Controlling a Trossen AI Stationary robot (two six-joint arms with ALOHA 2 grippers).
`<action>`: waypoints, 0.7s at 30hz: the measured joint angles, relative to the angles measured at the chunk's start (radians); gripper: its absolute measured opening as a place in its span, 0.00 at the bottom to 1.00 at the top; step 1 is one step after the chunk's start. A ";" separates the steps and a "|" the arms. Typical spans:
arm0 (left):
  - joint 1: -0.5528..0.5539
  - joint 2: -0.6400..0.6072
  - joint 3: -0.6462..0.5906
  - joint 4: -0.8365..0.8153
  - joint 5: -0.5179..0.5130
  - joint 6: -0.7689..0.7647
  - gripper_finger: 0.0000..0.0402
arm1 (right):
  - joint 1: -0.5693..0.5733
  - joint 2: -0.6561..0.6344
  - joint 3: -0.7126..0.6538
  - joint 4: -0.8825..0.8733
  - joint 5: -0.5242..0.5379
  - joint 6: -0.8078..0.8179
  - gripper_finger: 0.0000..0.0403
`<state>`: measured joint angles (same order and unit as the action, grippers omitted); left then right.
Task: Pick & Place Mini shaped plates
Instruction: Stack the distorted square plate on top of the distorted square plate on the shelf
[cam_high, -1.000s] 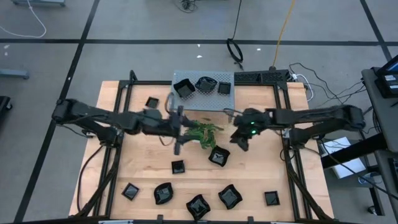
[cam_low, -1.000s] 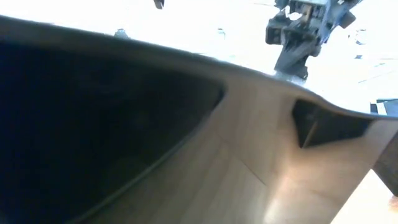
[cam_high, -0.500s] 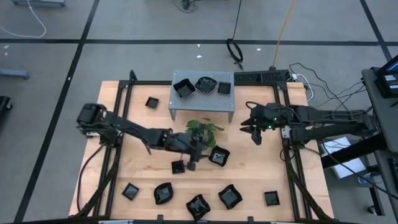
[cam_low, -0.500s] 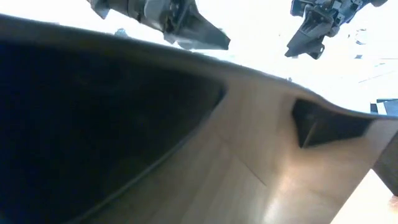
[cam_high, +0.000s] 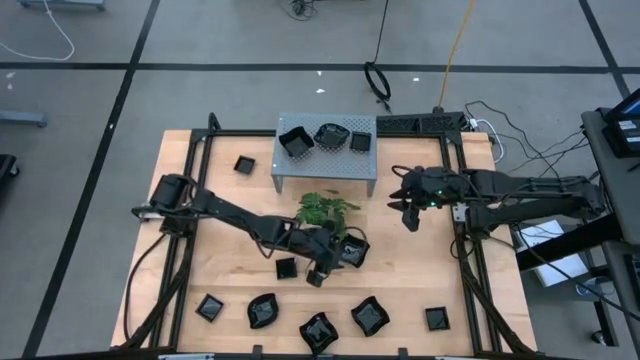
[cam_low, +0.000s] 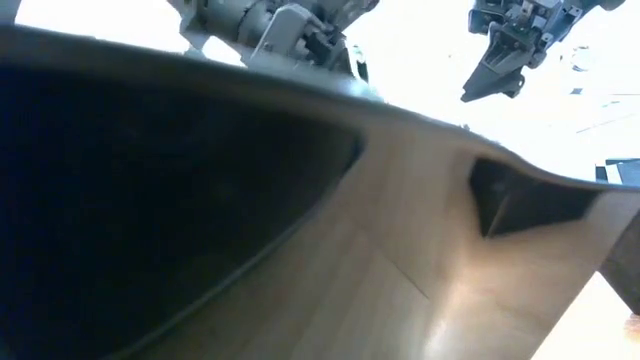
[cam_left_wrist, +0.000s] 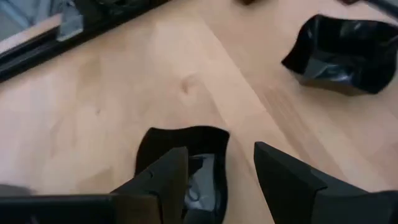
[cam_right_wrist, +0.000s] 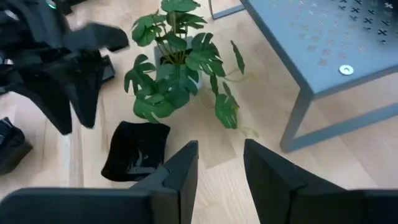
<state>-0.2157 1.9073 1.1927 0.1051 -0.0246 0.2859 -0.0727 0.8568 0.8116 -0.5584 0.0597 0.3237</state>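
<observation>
Now glossy black plate (cam_left_wrist: 186, 155) (wavy rim); left pincer (cam_left_wrist: 221, 177) open above.

A light wooden table (cam_high: 230, 250) stands on a grey floor (cam_high: 200, 40) crossed by dark lines. Cables (cam_high: 455, 40) trail across the floor behind it; what appears to be dark equipment (cam_high: 615, 130) sits at the table's right.
</observation>
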 joint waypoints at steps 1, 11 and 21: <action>0.008 0.003 0.000 -0.006 0.027 -0.008 0.46 | 0.000 0.002 0.000 0.001 0.000 0.000 0.29; 0.041 0.005 -0.003 -0.127 0.104 0.139 0.46 | 0.000 0.008 0.000 0.010 0.000 0.000 0.29; 0.036 0.038 -0.003 -0.107 0.103 0.405 0.46 | 0.000 0.008 0.000 0.008 0.078 0.000 0.29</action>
<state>-0.1799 1.9453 1.1894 -0.0023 0.0781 0.6909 -0.0727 0.8650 0.8112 -0.5501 0.1376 0.3236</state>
